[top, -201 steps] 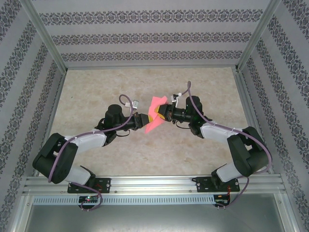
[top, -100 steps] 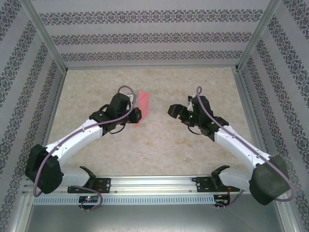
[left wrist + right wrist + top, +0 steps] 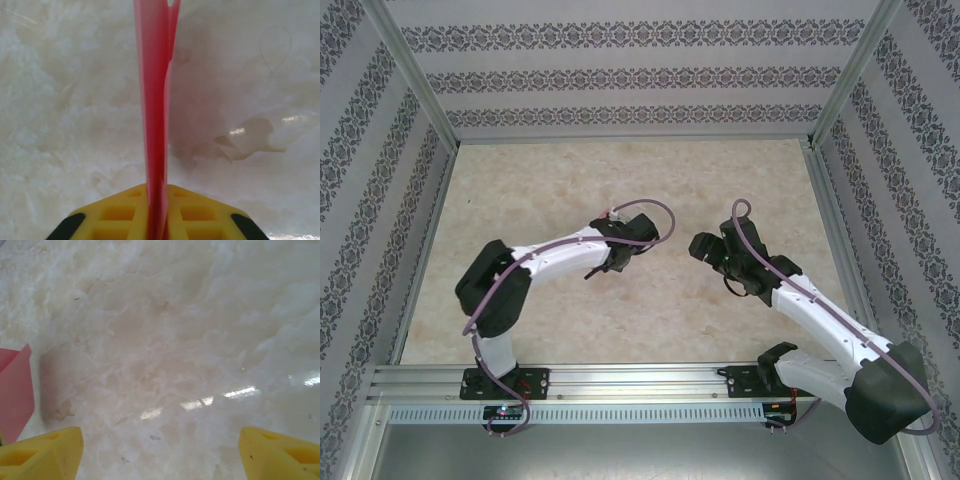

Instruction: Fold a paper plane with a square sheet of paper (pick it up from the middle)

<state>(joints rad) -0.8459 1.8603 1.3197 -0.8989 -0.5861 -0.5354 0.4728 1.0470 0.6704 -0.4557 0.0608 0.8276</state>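
Observation:
The paper plane (image 3: 156,100) is a slim folded pink-red strip seen edge-on in the left wrist view, reaching away over the table. My left gripper (image 3: 156,195) is shut on its near end, with a yellow finger (image 3: 117,212) pressed against each side. From above, the left gripper (image 3: 636,240) points down at the table's middle and the wrist hides the paper. A short way to its right, my right gripper (image 3: 702,246) is open and holds nothing. In the right wrist view its gripper (image 3: 160,455) has wide-apart yellow fingers (image 3: 42,455), and a pink corner of the plane (image 3: 15,390) shows at the left edge.
The pale marbled tabletop (image 3: 550,180) lies bare around both arms. Patterned walls and an aluminium frame (image 3: 420,90) close in the back and sides. A metal rail (image 3: 640,378) with the arm bases runs along the near edge.
The right gripper opened, let go of the paper and drew back to the right. The left arm, keeping the paper, swung right toward the table's middle and tipped downward.

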